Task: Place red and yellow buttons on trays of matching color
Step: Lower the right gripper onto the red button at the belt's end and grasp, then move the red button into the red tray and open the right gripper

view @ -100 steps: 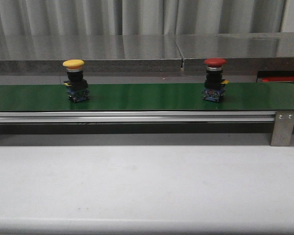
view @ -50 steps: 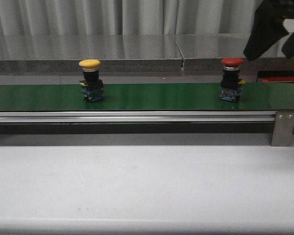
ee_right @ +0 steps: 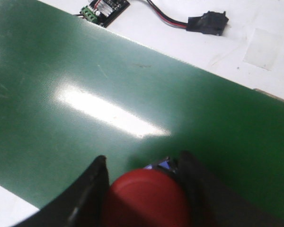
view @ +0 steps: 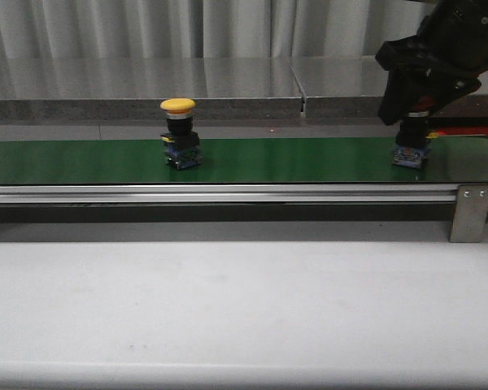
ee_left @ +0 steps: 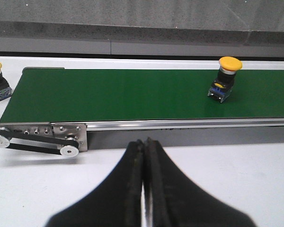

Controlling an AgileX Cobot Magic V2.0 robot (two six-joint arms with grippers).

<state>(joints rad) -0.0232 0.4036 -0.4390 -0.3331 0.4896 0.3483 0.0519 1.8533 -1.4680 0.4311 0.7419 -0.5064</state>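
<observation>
One wide white tabletop (view: pixel 244 309) carries a long green conveyor belt (view: pixel 228 160) with a silver side rail. At the belt's right end, a sliver of the flat bright red tray (view: pixel 464 132) shows behind it. The right gripper (view: pixel 415 101), black, hangs over the red domed button (ee_right: pixel 144 196) standing on the belt there, its fingers (ee_right: pixel 92 182) spread on either side of the cap; whether they touch it cannot be told. The left gripper (ee_left: pixel 144 151) has its fingers pressed together, empty. A yellow domed button (view: pixel 179 134) stands upright mid-belt.
</observation>
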